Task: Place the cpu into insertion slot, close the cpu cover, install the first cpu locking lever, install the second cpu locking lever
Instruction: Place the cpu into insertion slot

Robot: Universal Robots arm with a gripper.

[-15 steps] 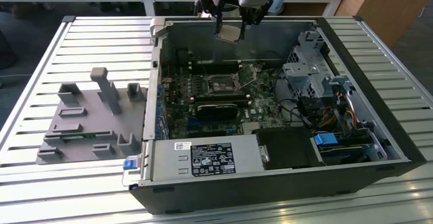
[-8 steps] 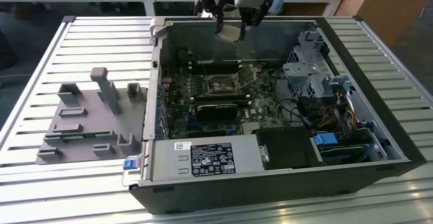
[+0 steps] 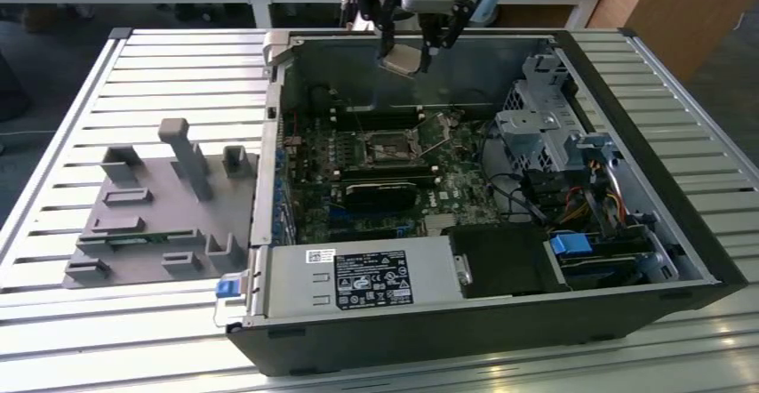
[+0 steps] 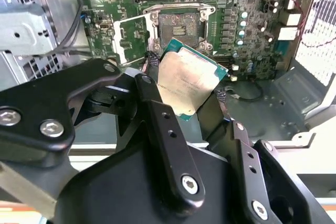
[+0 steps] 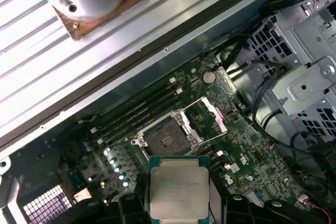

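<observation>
The cpu [image 3: 403,61] is being held by the gripper [image 3: 408,56], whose fingers are being pressed against two opposite edges of the chip, parted only as far as the chip is wide. In the second wrist view the cpu [image 4: 191,80] is being shown tilted, its dull grey metal top turned to the camera and its green rim being pinched between the black fingers [image 4: 157,114] of the gripper [image 4: 188,82]. In the first wrist view the cpu [image 5: 178,187] is being seen flat-on, clamped at both sides by the gripper [image 5: 178,200]. In the exterior view the chip is being held in the air over the far part of the open case [image 3: 475,331], well apart from the slot [image 3: 386,147], which is being seen lower down on the green board [image 3: 463,188]. Nothing is being seated in the slot [image 4: 178,27]: its dark centre is being shown bare in both wrist views. The cover [image 4: 130,38] is being seen swung open, just beside the slot [image 5: 165,141], with its square window clear of the socket; in the first wrist view the cover [image 5: 207,119] is being shown on the side of the slot away from the long black memory slots. The case is being borne by a slatted table [image 3: 71,100], a grey fixture [image 3: 155,206] is being seen beside it on the exterior view's left, and a labelled silver box [image 3: 355,277] is being seen in the case's near part.
</observation>
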